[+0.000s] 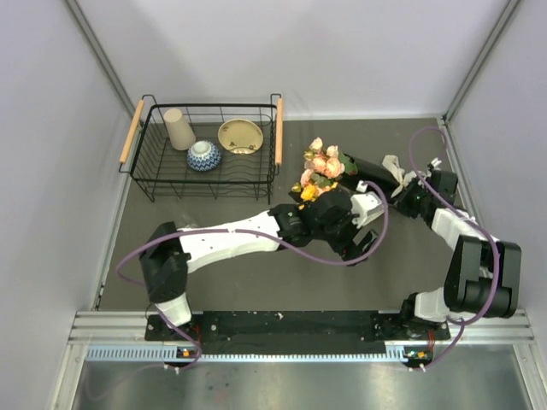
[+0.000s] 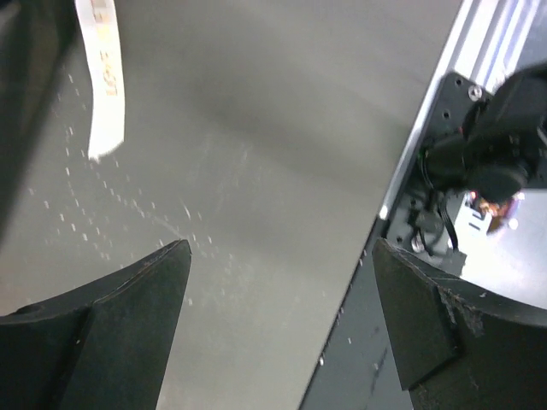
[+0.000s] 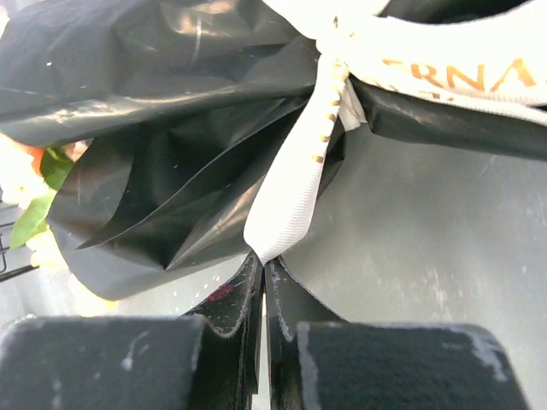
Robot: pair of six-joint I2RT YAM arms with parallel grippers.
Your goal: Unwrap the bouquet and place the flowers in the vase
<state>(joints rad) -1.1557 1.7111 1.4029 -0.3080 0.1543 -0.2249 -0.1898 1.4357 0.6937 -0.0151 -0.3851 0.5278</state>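
Top view: bouquet (image 1: 346,171) lies flat on the table (image 1: 256,282) just right of the basket (image 1: 205,149), with the flowers (image 1: 323,164) at the basket end and the black wrap (image 1: 373,169) pointing away from it. Still wrapped and tied. The basket holds a beige cup (image 1: 179,128), a blue-patterned bowl (image 1: 203,155) and a tan dish (image 1: 240,135). Left arm (image 1: 231,239) reaches across in front of the basket, wrist right by the blooms. Right claw (image 1: 403,186) sits at the bouquet end farthest from the basket, at the cream ribbon (image 1: 393,166).

Left wrist: left claw (image 2: 282,252) is spread wide with nothing between the fingers, only bare table below. One ribbon strip is visible.

Right wrist: right claw is pressed together. The ribbon tail hangs from the knot and touches the tips. Can't tell if it's caught.
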